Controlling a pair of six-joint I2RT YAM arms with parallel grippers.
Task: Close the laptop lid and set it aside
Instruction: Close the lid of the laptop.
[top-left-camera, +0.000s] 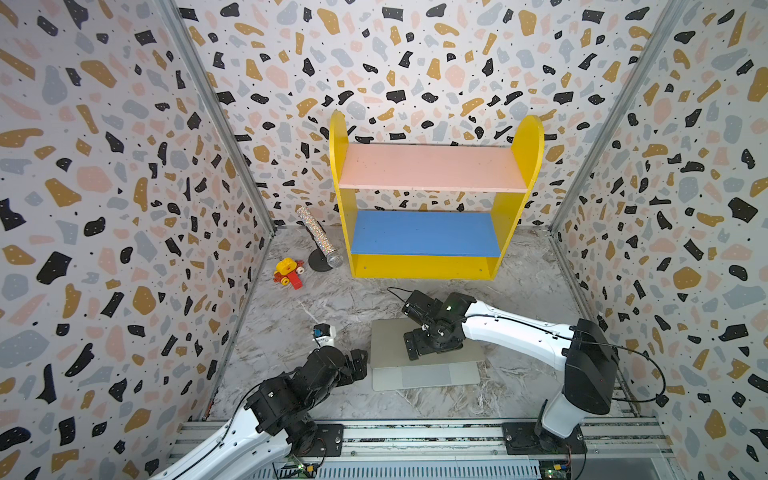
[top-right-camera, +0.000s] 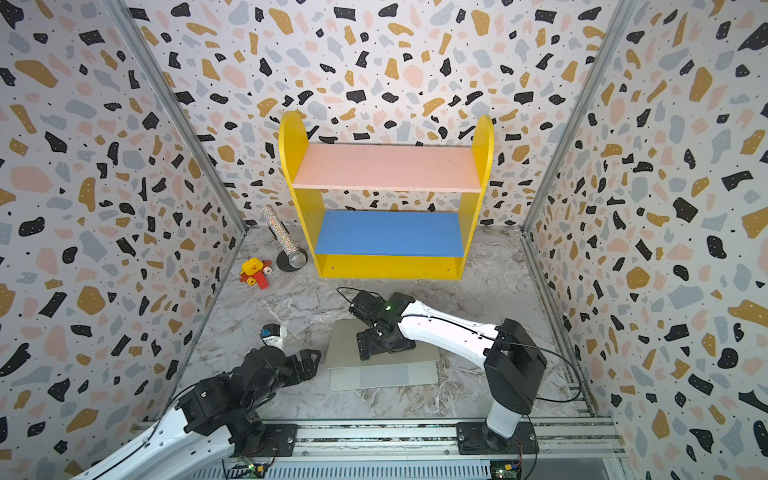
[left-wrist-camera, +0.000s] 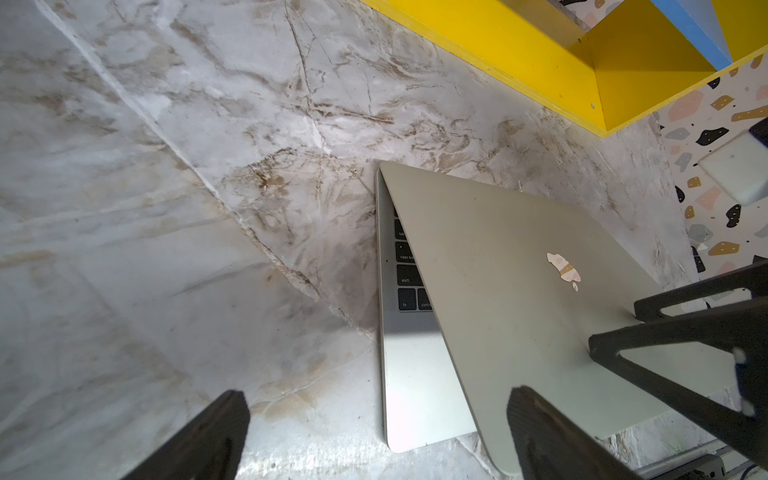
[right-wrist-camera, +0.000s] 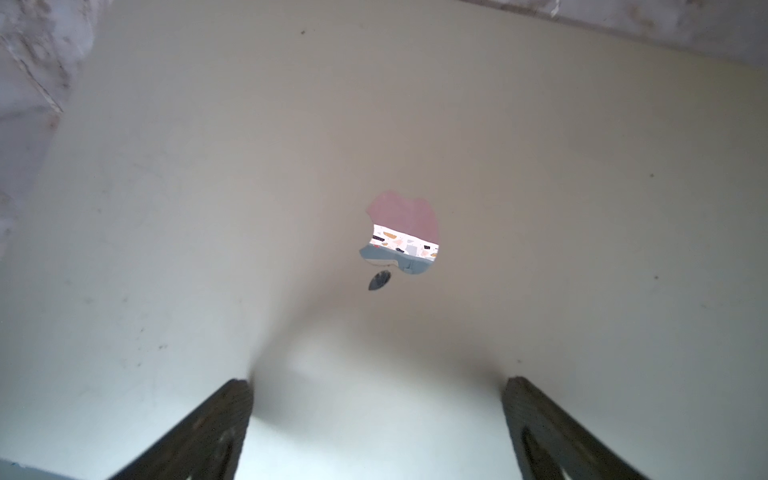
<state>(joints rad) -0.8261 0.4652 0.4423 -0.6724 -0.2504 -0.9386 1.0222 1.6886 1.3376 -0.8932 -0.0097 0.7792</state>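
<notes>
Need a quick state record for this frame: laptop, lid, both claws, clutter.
laptop: flat on the marble table, in front of the yellow shelf
laptop lid: partly lowered, not shut; keys show under it in the left wrist view
right claw: open, tips against the lid's cover, near the apple logo
left claw: open, empty, at the laptop's left side
clutter: toy car, glitter microphone, beside the shelf

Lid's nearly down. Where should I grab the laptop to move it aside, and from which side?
Probably the laptop's left edge, near the front, coming in low from the left gripper's side. The body lies flat and thin, that open gripper is right beside that edge, and the right gripper sits over the lid. Pinch across the thickness once shut.
</notes>
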